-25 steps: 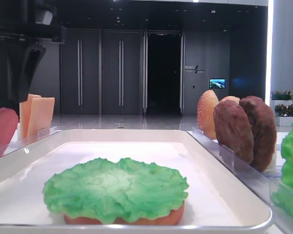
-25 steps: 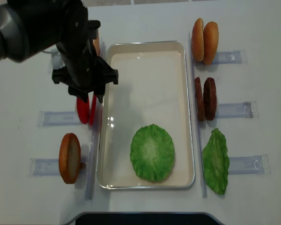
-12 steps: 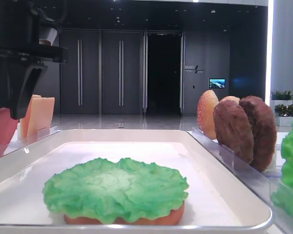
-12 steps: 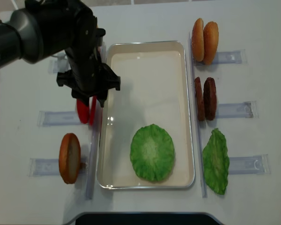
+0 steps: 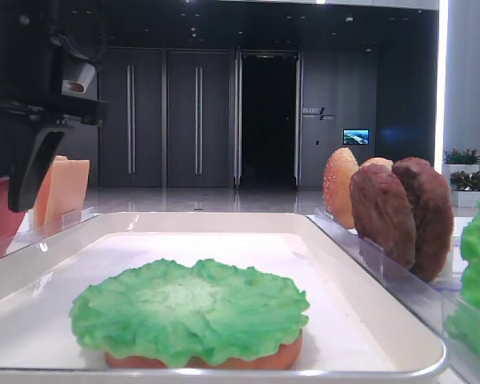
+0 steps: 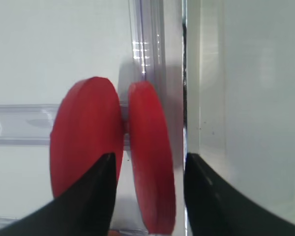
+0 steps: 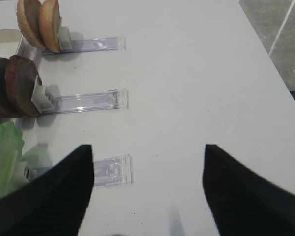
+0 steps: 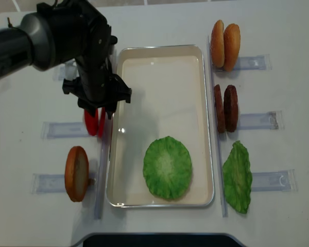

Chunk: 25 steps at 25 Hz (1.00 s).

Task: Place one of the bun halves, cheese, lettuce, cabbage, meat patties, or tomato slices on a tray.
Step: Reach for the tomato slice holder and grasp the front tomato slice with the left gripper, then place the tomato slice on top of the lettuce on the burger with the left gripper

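Note:
Two red tomato slices (image 6: 83, 142) stand on edge in a clear rack just left of the white tray (image 8: 159, 49). My left gripper (image 6: 150, 157) hangs open over them; the slice nearer the tray (image 6: 150, 162) sits between its fingers, with gaps on both sides. From above, the left gripper (image 8: 99, 105) covers the slices' far ends (image 8: 91, 123). On the tray lies a lettuce leaf (image 8: 167, 167) over an orange bun half (image 5: 204, 362). My right gripper (image 7: 147, 152) is open over bare table, holding nothing.
Right of the tray stand two bun halves (image 8: 225, 45), two meat patties (image 8: 225, 108) and another lettuce leaf (image 8: 237, 176) in clear racks. A bun half (image 8: 76, 173) stands at the near left. Cheese slices (image 5: 68, 188) stand behind the left arm.
The left arm has shifted a little nearer, down onto the tomato slices, its jaws staying equally wide. The food on the tray has not moved.

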### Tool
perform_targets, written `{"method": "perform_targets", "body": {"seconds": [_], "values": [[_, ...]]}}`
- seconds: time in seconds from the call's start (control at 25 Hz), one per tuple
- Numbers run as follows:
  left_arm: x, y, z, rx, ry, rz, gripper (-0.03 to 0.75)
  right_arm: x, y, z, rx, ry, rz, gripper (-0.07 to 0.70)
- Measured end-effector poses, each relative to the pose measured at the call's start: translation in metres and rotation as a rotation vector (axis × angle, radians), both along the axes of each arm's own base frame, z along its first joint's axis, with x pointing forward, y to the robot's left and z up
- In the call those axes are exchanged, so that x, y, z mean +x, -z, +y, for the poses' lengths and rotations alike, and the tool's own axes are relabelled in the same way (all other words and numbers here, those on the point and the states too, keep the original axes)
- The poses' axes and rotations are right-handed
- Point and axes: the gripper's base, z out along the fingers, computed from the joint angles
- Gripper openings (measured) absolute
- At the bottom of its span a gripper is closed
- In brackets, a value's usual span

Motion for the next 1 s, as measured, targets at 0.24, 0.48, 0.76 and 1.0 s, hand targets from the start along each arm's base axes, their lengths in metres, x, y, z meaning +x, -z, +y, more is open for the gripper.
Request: {"method": "perform_targets", "body": {"seconds": [0.24,0.48,0.76,1.0], "values": [[0.0,0.002,0.0,0.004,0.001,0.003,0.277,0.0,0.0,0.0,0.0,0.0,0.0,0.481],[0.0,0.001,0.001,0.011,0.002,0.005,0.069,0.0,0.0,0.0,0.0,0.0,0.0,0.481],[-0.002,0.001,0.001,0.018,0.021,0.031,0.057,0.0,0.0,0.0,0.0,0.0,0.0,0.481],[-0.013,-0.022,0.002,-0.036,0.054,0.036,0.057,0.0,0.0,0.0,0.0,0.0,0.0,0.481]]}}
